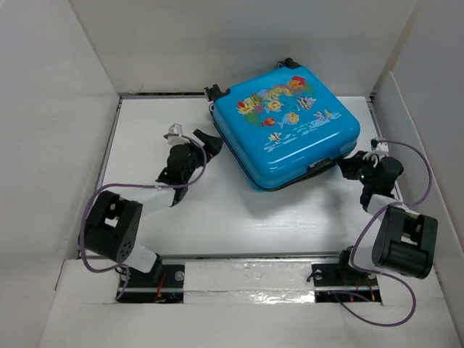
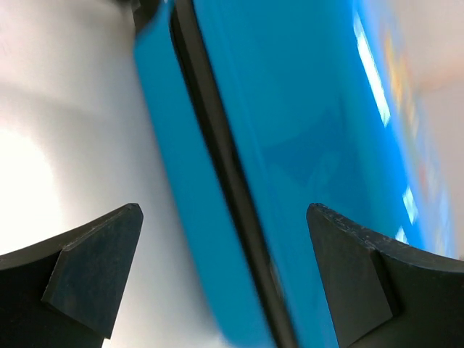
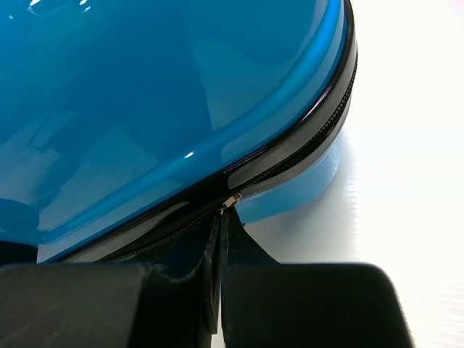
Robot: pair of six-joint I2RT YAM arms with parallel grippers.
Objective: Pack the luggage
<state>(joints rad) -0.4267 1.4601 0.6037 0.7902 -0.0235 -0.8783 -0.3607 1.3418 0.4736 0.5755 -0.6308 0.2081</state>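
Note:
The luggage [image 1: 290, 123] is a bright-blue hard-shell suitcase with a fish print, lying flat and closed at the back middle of the table. My left gripper [image 1: 210, 141] is open next to its left side. In the left wrist view [image 2: 223, 217] the blue shell [image 2: 312, 130] and its black zipper trim [image 2: 217, 145] lie between the spread fingers, not touched. My right gripper [image 1: 341, 165] is at the near right corner. In the right wrist view [image 3: 223, 217] its jaws are pressed together on the small metal zipper pull [image 3: 230, 201] at the seam of the shell [image 3: 145, 94].
White walls [image 1: 58, 109] stand close on the left, back and right. The suitcase's black wheels [image 1: 214, 92] point to the back left. The white table [image 1: 239, 217] runs between the suitcase and the arm bases.

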